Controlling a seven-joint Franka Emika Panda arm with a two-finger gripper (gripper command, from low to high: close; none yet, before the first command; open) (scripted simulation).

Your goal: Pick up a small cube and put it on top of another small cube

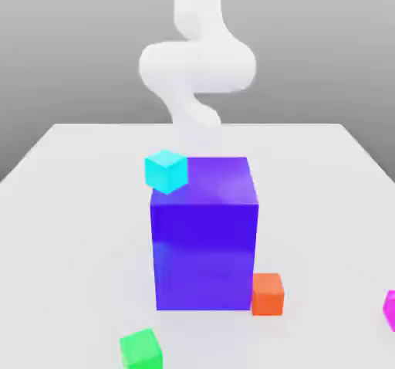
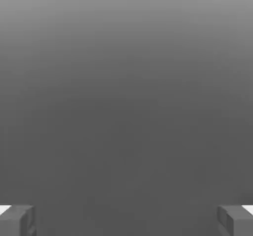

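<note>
hand view: gripper (image 2: 126,221) fingers spread wide, empty, with no cube in sight.

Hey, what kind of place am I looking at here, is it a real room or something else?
Most likely a simulated robot test scene, not a real room: a plain white table against a blank grey backdrop, glossy toy-like blocks such as the big blue-purple block and pink cube, and a smooth white robot arm behind.

No readable text, label or number anywhere (the cube faces are plain)
</note>
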